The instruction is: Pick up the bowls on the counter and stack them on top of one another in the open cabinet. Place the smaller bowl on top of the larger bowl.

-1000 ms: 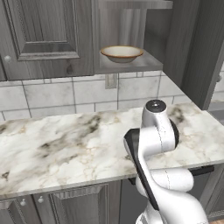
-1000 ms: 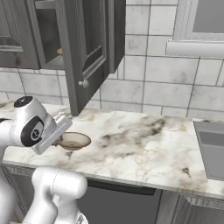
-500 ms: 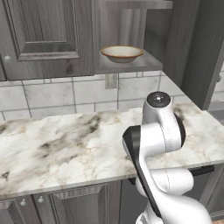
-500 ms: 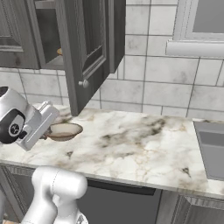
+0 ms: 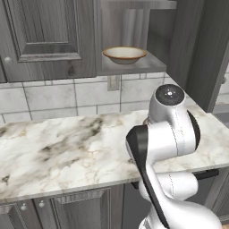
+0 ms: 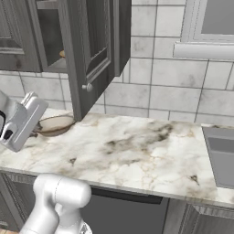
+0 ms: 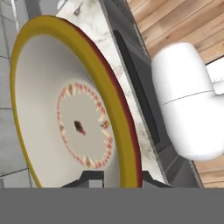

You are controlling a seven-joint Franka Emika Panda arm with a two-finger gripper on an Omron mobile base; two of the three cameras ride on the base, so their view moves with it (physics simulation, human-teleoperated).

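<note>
The white arm folds up over the front edge of the veined white marble surface (image 6: 137, 151), its hand turned sideways at the left of the right base view, and the tool (image 7: 114, 179) is pinched nearly shut on the rim of the smaller shallow round bowl (image 7: 65, 118). That bowl is glossy cream inside with a ring of small reddish marks and a tan-yellow rim, and sits just above the surface. Up and beyond the tool, the wider matching cream bowl (image 5: 124, 54) rests on the flat grey shelf of the open grey wood-grain cabinet (image 5: 134, 67).
</note>
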